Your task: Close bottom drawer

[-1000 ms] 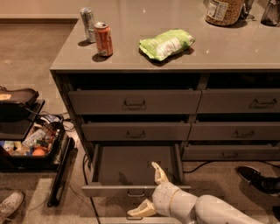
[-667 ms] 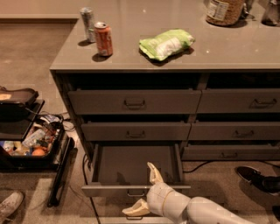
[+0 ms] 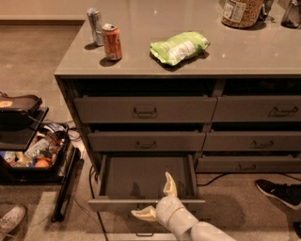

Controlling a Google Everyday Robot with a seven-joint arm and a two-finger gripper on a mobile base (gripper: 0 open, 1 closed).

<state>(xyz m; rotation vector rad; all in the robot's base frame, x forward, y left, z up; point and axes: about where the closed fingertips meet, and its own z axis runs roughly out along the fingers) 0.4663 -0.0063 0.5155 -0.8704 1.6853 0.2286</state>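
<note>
The bottom drawer (image 3: 117,205) of the left stack is pulled far out, and its dark inside shows empty. My gripper (image 3: 157,200) reaches in from the lower right and sits at the middle of the drawer's front panel. It is open. One pale finger (image 3: 170,184) points up inside the drawer, just behind the panel. The other finger (image 3: 143,214) lies outside, in front of the panel. A small loop handle (image 3: 145,234) shows at the bottom edge of the view. The two drawers above (image 3: 146,141) are shut.
On the counter (image 3: 263,52) stand two cans (image 3: 111,41), a green bag (image 3: 178,47) and a jar (image 3: 242,12). An open case of clutter (image 3: 33,155) sits on the floor to the left. There is a shoe (image 3: 280,192) at the right and a cable (image 3: 211,181) by the right stack.
My gripper has shifted slightly left along the drawer front, and the outer finger has come up closer to the panel. The drawer stays pulled out about as far.
</note>
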